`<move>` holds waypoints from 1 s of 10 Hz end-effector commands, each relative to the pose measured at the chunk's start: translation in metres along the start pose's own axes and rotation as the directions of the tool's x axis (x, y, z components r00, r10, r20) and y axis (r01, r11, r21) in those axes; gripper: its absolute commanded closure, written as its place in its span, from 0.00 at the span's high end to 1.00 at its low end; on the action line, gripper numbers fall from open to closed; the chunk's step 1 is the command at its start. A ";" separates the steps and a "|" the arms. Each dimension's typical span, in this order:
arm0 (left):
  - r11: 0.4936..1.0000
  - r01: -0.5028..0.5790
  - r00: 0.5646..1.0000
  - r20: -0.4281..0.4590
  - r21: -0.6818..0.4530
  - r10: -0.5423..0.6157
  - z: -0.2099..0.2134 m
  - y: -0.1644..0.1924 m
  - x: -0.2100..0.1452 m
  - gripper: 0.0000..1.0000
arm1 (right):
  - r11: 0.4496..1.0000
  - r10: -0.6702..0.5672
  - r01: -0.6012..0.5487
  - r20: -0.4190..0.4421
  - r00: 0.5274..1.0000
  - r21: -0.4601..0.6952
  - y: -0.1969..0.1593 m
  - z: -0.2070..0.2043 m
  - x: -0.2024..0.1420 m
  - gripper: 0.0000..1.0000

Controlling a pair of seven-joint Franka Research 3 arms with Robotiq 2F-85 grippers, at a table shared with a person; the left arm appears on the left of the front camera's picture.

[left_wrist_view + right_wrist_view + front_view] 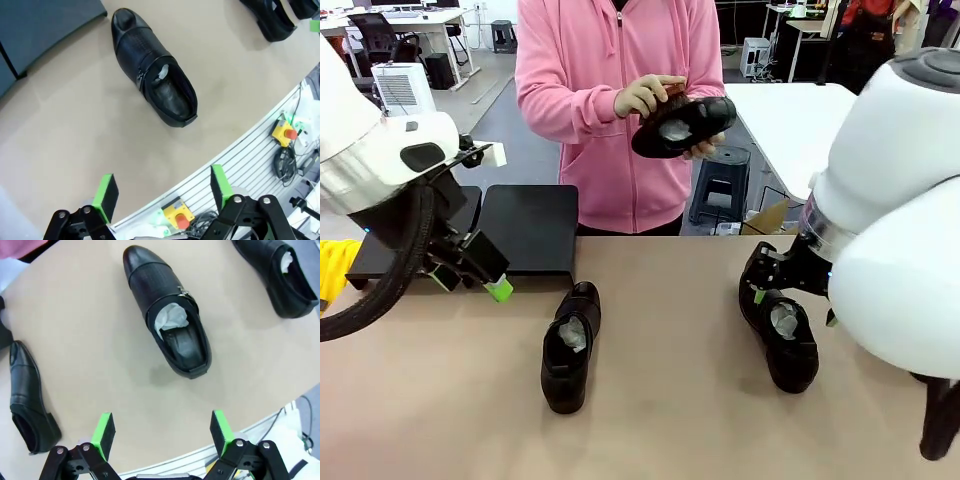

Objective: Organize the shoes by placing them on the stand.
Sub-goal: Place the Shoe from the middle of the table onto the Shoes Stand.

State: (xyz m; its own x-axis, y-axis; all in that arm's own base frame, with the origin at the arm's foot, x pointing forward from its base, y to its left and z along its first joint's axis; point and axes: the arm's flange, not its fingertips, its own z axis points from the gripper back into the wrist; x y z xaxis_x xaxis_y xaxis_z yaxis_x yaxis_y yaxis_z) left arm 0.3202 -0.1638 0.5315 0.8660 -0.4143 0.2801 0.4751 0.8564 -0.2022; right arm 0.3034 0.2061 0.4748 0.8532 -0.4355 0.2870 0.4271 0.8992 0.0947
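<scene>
Standing bare, the stand (530,225) holds no shoes (570,345) yet — left gripper (163,191) and right gripper (162,431) both spread empty, a shoe ahead of each pair of jaws.

Bright, even overhead light; the glossy black leather shoe (166,307) shows soft toe sheen, faint shadow on the tan tabletop (90,365). Wrist views bow at edges.

We are working in a robotics lab: white desks (420,20) and an office chair (375,38) are standing behind our tabletop (670,410), while emergency-stop boxes (284,133) and cables (286,162) are sitting on the slotted panel (240,165) at its edge.
</scene>
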 end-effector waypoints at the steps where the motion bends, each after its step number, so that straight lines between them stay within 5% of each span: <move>1: 1.000 -0.006 1.000 -0.022 0.014 0.007 -0.009 -0.008 0.009 0.77 | 0.999 0.024 -0.024 -0.002 1.000 0.042 0.006 0.004 -0.009 1.00; 2: 0.999 -0.007 0.998 -0.060 0.050 0.010 -0.018 -0.017 0.019 0.59 | 0.999 0.008 -0.009 0.013 1.000 0.047 0.004 0.010 -0.010 1.00; 7: 0.980 0.047 0.992 -0.124 0.191 -0.024 -0.102 -0.097 0.072 0.59 | 1.000 0.003 -0.004 0.026 1.000 0.020 0.004 0.011 -0.012 1.00; 10: 0.945 -0.043 0.996 -0.055 0.325 0.064 -0.119 -0.094 0.074 0.59 | 0.997 -0.075 0.075 0.013 0.997 -0.014 -0.011 0.012 -0.001 1.00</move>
State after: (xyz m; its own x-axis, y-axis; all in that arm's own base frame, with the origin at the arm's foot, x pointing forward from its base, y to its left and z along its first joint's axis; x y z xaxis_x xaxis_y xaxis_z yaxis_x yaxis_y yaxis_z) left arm 0.3558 -0.3158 0.4558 0.8825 -0.4282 0.1946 0.4296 0.9022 0.0372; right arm 0.2961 0.2019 0.4828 0.8294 -0.4667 0.3071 0.4606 0.8823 0.0969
